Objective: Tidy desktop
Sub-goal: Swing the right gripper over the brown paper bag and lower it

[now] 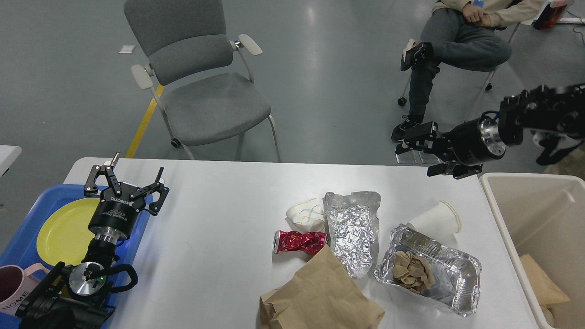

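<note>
White tabletop point(219, 219) on a grey floor point(68, 91); trash sits at its right half. My left end effector point(125, 183) is open; my right end effector point(422, 153), open, empty, is beyond the far right edge.

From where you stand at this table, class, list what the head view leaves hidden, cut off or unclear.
- Paper bag: bottom cut off by the frame's lower edge; contents unseen.
- Beige bin: right side runs off the frame.
- Pink mug: cut by the left edge.
- Seated person: head and upper body above the top edge.
- Right hand: side-on, dark; finger gap unclear.
- Foil tray: crumpled brown paper covers part of its floor.
</note>
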